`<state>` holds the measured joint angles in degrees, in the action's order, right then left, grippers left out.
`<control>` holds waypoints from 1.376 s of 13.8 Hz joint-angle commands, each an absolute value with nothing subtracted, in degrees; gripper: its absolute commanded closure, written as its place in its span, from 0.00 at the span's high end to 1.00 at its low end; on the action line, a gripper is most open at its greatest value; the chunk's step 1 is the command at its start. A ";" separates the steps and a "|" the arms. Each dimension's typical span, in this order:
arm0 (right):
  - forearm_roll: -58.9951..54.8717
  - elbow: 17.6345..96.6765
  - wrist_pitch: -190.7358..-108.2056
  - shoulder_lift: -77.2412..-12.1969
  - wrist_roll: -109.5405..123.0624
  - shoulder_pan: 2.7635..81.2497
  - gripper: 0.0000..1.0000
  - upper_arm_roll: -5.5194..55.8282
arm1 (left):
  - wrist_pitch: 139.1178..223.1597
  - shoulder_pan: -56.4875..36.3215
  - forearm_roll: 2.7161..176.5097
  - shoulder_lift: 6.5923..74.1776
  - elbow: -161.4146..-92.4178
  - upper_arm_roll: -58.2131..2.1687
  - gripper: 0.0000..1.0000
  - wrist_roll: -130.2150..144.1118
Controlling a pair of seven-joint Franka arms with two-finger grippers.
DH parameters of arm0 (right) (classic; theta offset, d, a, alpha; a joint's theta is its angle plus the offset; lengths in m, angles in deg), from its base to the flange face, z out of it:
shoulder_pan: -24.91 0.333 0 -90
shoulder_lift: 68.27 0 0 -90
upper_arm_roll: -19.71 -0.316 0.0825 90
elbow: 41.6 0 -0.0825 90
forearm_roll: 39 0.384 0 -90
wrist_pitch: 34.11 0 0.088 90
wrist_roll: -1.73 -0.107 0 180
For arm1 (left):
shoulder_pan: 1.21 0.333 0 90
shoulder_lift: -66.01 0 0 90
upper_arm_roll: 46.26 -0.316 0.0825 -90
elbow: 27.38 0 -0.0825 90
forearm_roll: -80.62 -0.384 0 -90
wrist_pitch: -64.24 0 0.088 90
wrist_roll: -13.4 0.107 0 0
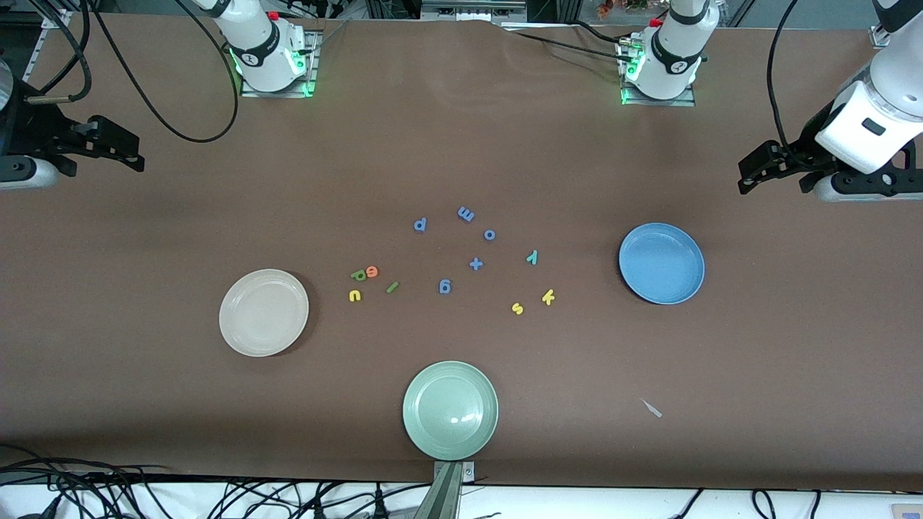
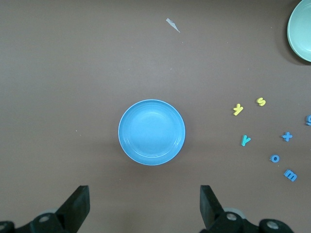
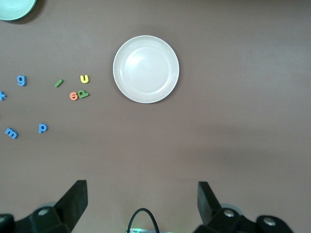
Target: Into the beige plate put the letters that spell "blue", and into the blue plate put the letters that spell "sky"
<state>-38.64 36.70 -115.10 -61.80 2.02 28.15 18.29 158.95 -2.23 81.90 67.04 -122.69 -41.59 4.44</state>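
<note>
Plates: three round plates are lying on the brown table (image 1: 144, 404), all empty.
Beige plate: one, the beige plate (image 1: 264, 312) is sitting toward the right arm's end of the table, well apart from the others.
Blue plate: one, the blue plate (image 1: 661, 263) is sitting toward the left arm's end.
Green plate: one pale green plate (image 1: 450, 409) is sitting nearest the front camera, between the other two.
Letters for "blue": four, all lying on the table just beside the beige plate: green b (image 1: 358, 274) touching orange e (image 1: 372, 271), yellow u (image 1: 355, 295) slightly nearer the camera, thin green l (image 1: 392, 287) beside them.
Letters for "sky": three, all lying on the table near the blue plate: teal y (image 1: 532, 256), yellow k (image 1: 549, 296), yellow s (image 1: 517, 308).
Blue letters: five are lying in the middle of the table, between the two groups: p (image 1: 420, 225), m (image 1: 466, 214), o (image 1: 489, 234), a plus-like sign (image 1: 475, 264), g (image 1: 445, 286).
Scrap: one small pale scrap (image 1: 652, 409) is lying toward the left arm's end, near the camera.
Left gripper: the left gripper (image 2: 145, 206) is hanging over the table at the left arm's end, jaws spread wide, gripping nothing.
Right gripper: the right gripper (image 3: 142, 204) is hanging over the right arm's end, jaws spread wide, gripping nothing.
</note>
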 commanded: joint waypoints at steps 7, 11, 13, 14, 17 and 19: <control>-39.17 36.36 -115.06 -62.21 2.61 28.42 1.00 17.95 | 158.02 -2.00 81.06 65.48 -119.76 -41.69 1.00 5.58; -39.17 36.36 -115.15 -62.21 2.61 28.42 1.00 17.95 | 158.02 -2.00 81.06 65.13 -119.49 -41.69 1.00 5.49; -39.08 36.36 -115.06 -62.21 2.61 28.34 1.00 18.04 | 158.02 -2.00 81.06 65.13 -119.49 -41.69 1.00 5.58; -39.08 36.36 -114.80 -62.21 2.52 28.42 1.00 18.04 | 158.02 -2.00 81.06 65.13 -119.49 -41.69 1.00 5.49; -39.08 36.36 -114.71 -62.21 2.52 28.34 1.00 18.04 | 158.02 -2.00 81.06 65.13 -119.49 -41.69 1.00 5.49; -39.08 36.36 -114.71 -62.21 2.52 28.42 1.00 18.04 | 158.02 -2.00 81.06 65.04 -119.40 -41.69 1.00 5.58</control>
